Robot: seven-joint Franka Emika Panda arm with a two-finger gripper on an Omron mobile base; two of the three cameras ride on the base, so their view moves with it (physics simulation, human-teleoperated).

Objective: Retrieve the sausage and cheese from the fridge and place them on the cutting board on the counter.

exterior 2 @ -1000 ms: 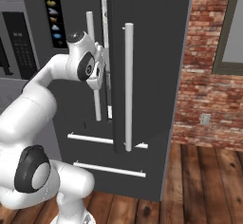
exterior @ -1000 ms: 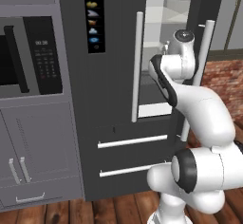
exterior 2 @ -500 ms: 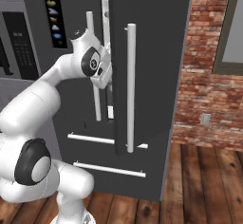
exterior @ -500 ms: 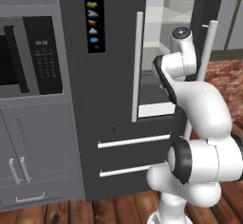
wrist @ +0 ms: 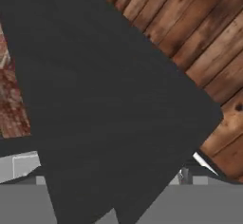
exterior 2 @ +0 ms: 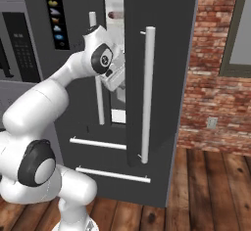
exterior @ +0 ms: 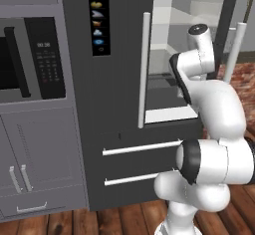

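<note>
The dark-grey fridge (exterior: 117, 55) has its left door shut. Its right door (exterior 2: 162, 54) is swung open, its front face showing in the right base view. My gripper (exterior 2: 119, 81) reaches into the gap between the doors at mid height. It is open with nothing in it, and its fingertips are partly hidden behind the open door. High on an inner shelf lies a small reddish-brown piece that looks like the sausage (exterior 2: 115, 14). In the hand view the dark door (wrist: 109, 114) is close ahead. The cheese, cutting board and counter are out of view.
A grey cabinet with a black-panelled oven (exterior: 30, 59) stands left of the fridge. Two fridge drawers with silver bars (exterior: 142, 148) lie below the doors. A brick wall (exterior 2: 211, 78) and a wooden floor (exterior 2: 211, 186) are to the right.
My hand has moved slightly right, deeper into the gap between the fridge doors. The right door has swung further open, and the camera views have stayed the same.
</note>
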